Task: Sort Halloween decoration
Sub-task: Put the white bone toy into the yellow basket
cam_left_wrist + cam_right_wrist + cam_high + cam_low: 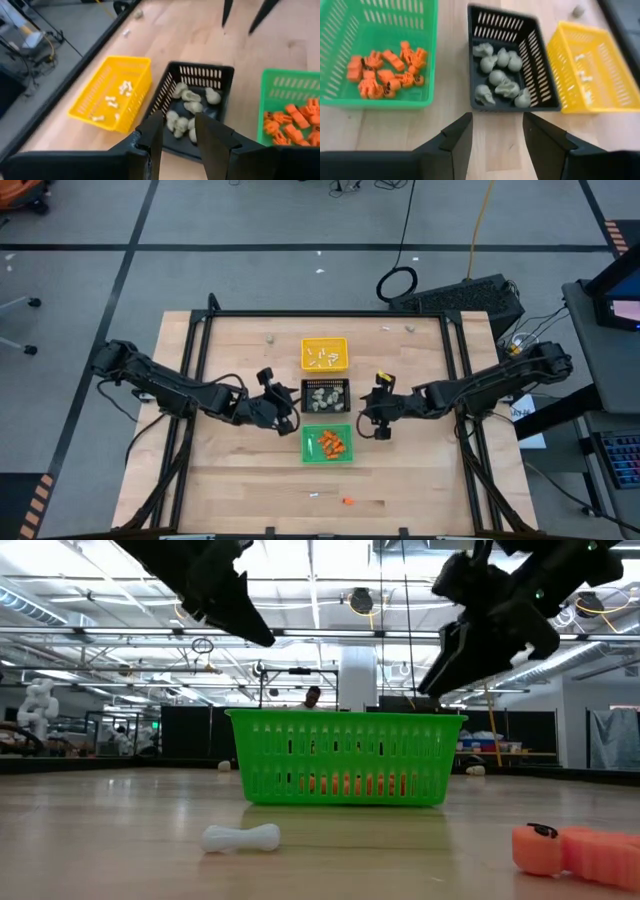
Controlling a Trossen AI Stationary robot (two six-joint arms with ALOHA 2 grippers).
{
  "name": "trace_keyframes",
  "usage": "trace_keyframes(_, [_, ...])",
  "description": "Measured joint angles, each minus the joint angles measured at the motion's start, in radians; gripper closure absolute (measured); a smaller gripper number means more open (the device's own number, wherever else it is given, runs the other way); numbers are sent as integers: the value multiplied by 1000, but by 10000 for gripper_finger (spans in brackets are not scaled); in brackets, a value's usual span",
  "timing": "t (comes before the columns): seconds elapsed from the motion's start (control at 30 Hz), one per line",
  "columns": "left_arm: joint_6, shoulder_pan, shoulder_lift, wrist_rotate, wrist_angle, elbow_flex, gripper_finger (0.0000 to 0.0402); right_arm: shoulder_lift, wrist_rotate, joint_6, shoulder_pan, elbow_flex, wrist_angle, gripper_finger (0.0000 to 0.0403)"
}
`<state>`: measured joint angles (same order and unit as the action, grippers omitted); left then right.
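Three trays stand in a row at mid-table: yellow (325, 353) with thin white sticks (117, 97), black (326, 395) with beige-grey lumps (499, 75), green (328, 443) with orange bits (385, 70). My left gripper (283, 402) hovers open just left of the black tray, above the table, with nothing between its fingers (155, 140). My right gripper (373, 417) hovers open right of the trays, also with nothing between its fingers (460, 135). A white stick (240, 837) and an orange bit (575, 850) lie loose on the table near its front edge.
Two beige-grey lumps (269, 337) (409, 327) and a white stick (385, 328) lie loose near the table's far edge. A black metal frame (325, 313) borders the table's far side and runs down both sides. Bare wood lies left and right of the trays.
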<state>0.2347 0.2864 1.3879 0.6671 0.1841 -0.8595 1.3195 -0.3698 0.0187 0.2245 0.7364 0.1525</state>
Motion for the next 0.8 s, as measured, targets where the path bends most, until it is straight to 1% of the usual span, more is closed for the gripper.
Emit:
trace_keyframes(0.17, [72, 6, 4, 9, 32, 0, 288, -102, 0, -82, -3, 0, -6, 243])
trace_keyframes(0.3, [100, 4, 20, 25, 55, 0, 288, -183, -4, -135, -47, 0, -5, 243])
trace_keyframes(0.4, [100, -1, 35, 47, 53, 0, 288, -208, -24, -165, -103, -4, -2, 243])
trace_keyframes(0.5, [101, -13, 50, 76, 51, 0, 288, -215, -23, -214, -168, -32, -17, 243])
trace_keyframes(0.57, [101, -19, 53, 77, 52, 0, 288, -213, -22, -229, -217, -52, -33, 243])
trace_keyframes(0.73, [101, -20, 53, 80, 51, 0, 288, -214, -22, -224, -341, -130, -156, 243])
trace_keyframes(0.8, [96, -20, 53, 104, 51, 0, 288, -214, -20, -211, -389, -163, -220, 243])
